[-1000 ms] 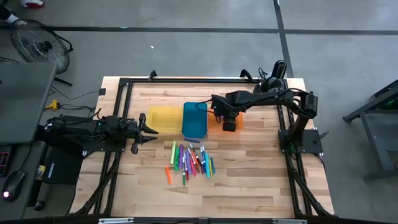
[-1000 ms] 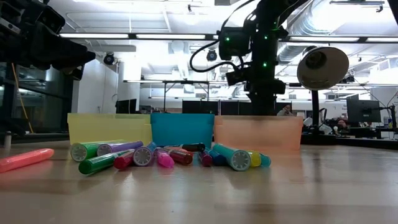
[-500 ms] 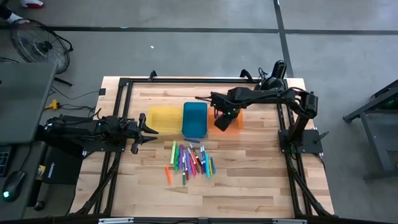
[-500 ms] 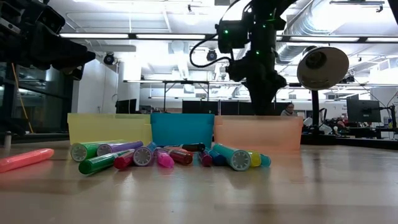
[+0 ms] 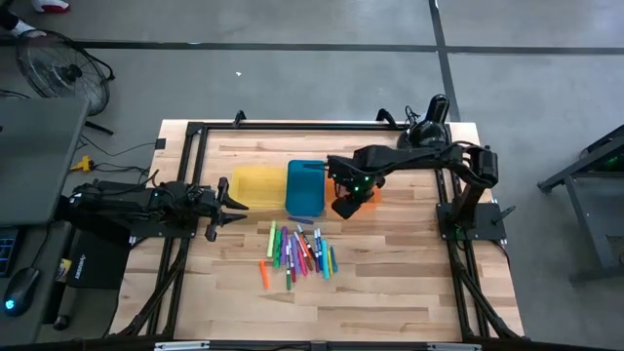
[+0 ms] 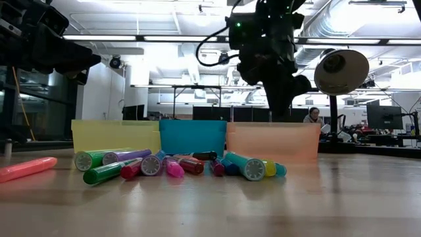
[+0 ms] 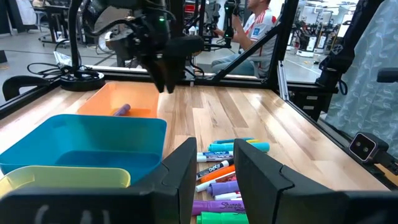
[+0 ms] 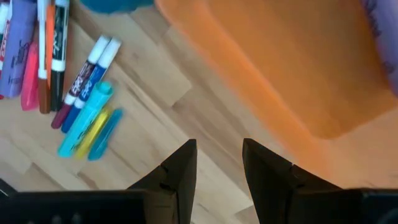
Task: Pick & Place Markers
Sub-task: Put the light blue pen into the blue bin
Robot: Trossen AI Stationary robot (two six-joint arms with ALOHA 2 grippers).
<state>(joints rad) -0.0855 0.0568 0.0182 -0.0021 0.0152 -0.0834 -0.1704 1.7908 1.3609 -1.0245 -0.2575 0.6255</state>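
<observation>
1. My left gripper (image 5: 237, 203) is parked at the left side of the table (image 5: 390, 283), just left of the yellow tray (image 5: 257, 186). Fingers stand a little apart with nothing between them.
2. The yellow tray, blue tray (image 5: 305, 187) and orange tray (image 6: 273, 142) sit side by side in a row across the middle.
3. The markers (image 5: 297, 252) lie in a loose heap on the wood, just on the near side of the blue tray. One orange marker (image 5: 263, 273) lies a bit off to the left of the heap.
4. There's one purple marker (image 7: 121, 110) lying inside the orange tray.
5. My right gripper (image 5: 343, 207) hangs over the near edge of the orange tray, pointing down. Fingers parted, holding nothing.
</observation>
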